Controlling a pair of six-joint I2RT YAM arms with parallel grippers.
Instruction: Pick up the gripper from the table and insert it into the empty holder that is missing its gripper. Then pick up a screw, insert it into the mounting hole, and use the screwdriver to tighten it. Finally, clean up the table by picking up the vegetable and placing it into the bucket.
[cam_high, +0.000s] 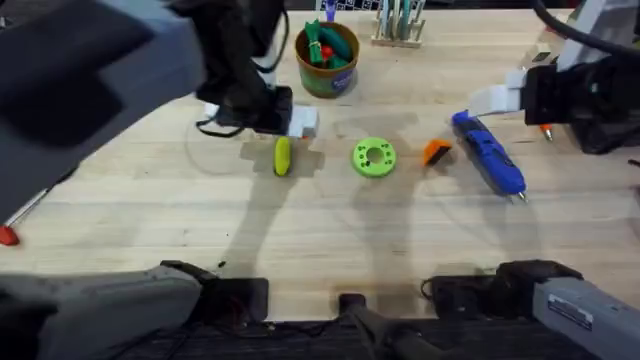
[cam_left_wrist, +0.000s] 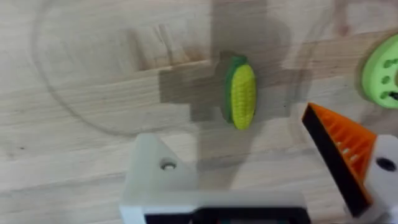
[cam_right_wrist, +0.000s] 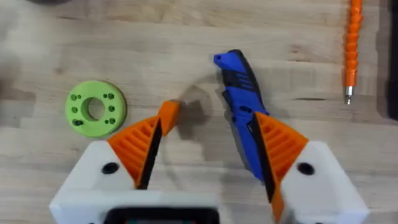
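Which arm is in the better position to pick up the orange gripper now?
Right. The right gripper is open and close to the orange gripper, beside the screwdriver. The left gripper hangs farther off, over the vegetable, and one finger is the bare holder.

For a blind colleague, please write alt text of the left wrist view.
A small yellow toy corn with a green husk lies on the wooden table, beyond the left gripper. A flat green holed disc sits at the edge.

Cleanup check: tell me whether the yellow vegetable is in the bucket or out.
Out. The vegetable lies on the table beside the green disc, apart from the bucket, which holds other toy vegetables.
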